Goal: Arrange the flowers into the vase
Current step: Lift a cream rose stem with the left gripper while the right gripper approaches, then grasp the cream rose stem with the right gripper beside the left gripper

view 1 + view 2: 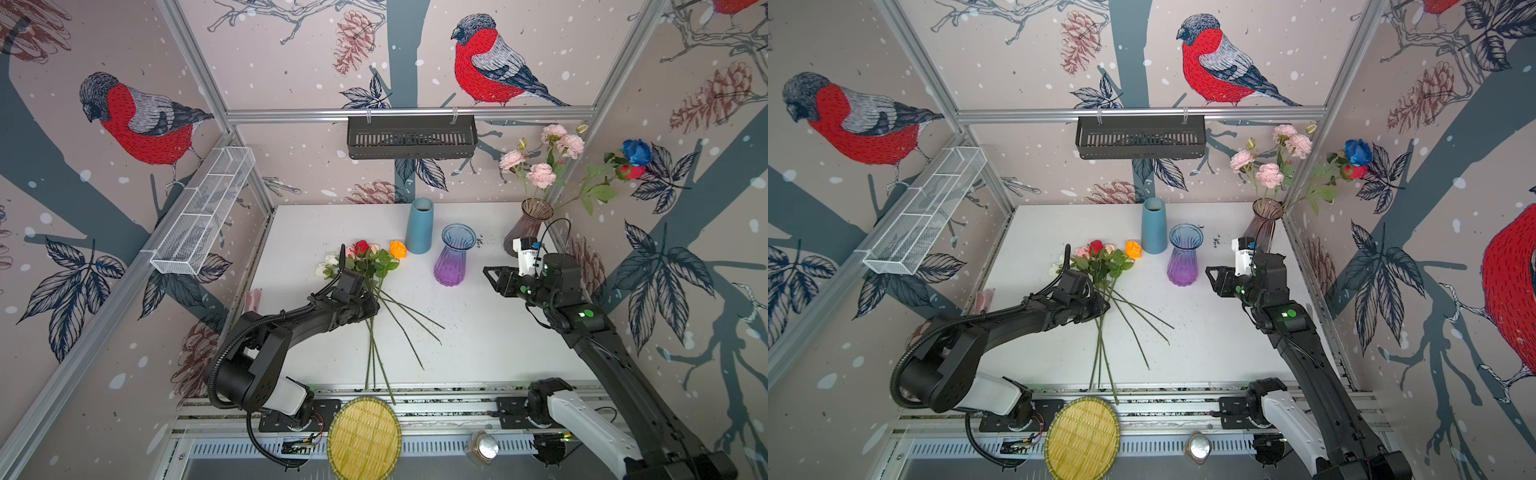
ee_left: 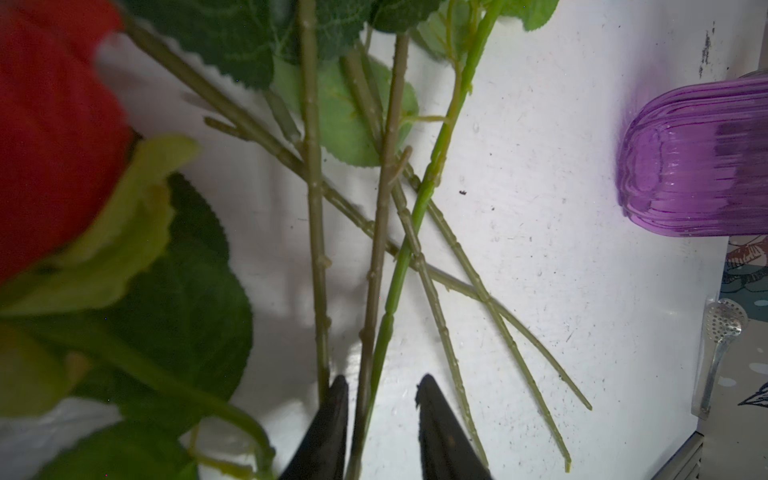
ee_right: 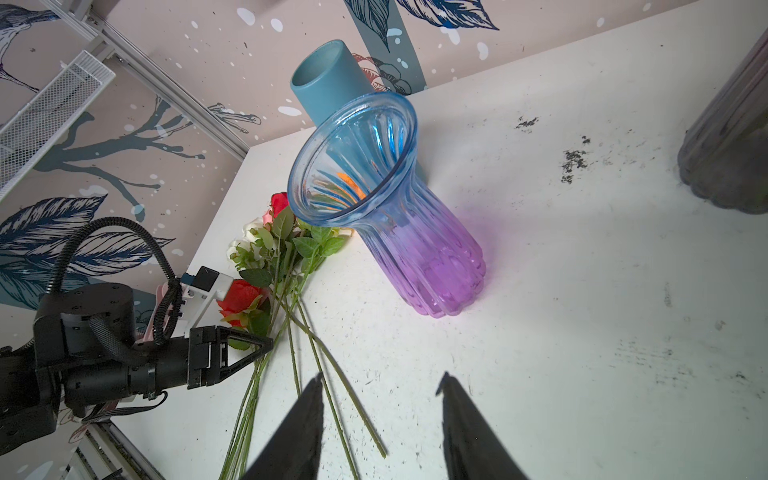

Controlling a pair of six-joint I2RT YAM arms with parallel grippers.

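Observation:
A bunch of flowers lies on the white table with red, orange, pink and white heads and long green stems fanning toward the front. My left gripper is down over the stems; its jaws stand apart, with two stems between them next to one finger. A red rose is close to the left wrist camera. A blue-and-purple glass vase stands upright and empty. Right of it hovers my right gripper, open and empty.
A teal vase stands behind the glass one. A smoky glass vase at the back right holds pink flowers and a blue rose. A woven yellow tray sits at the front edge. A black basket hangs on the back wall.

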